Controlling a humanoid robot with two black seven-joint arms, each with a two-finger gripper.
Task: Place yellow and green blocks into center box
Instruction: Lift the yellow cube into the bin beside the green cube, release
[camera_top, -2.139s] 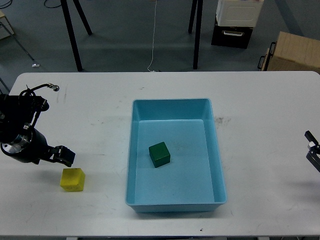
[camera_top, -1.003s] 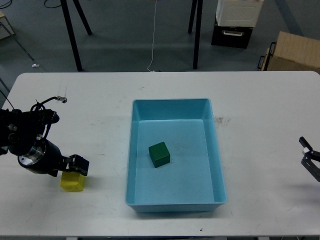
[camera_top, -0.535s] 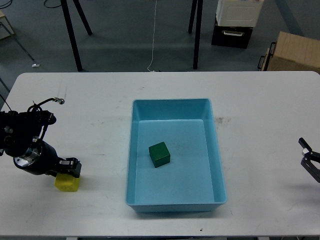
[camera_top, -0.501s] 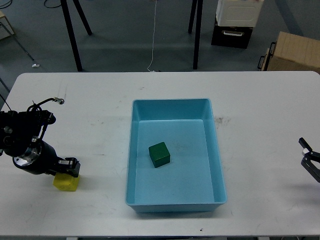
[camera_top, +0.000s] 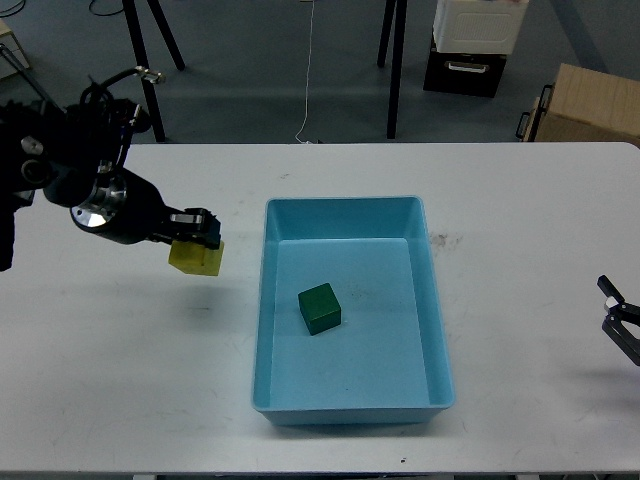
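The light-blue tray (camera_top: 435, 330) lies at the table's middle. The dark green block (camera_top: 319, 308) rests on its floor, left of centre. My left gripper (camera_top: 198, 232) is shut on the yellow block (camera_top: 196, 257) and holds it in the air above the table, just left of the tray's far-left corner. My right gripper (camera_top: 620, 315) shows only at the right edge, high over the table, with its fingers apart and empty.
The white table (camera_top: 120, 350) spans the view. On the floor behind it stand black stand legs (camera_top: 140, 70), a black-and-white crate (camera_top: 470, 45) and a brown cardboard box (camera_top: 585, 105).
My left gripper closed on the yellow block at the table's front left, lifted it and carried it up and right toward the tray. The green block and right gripper stayed put.
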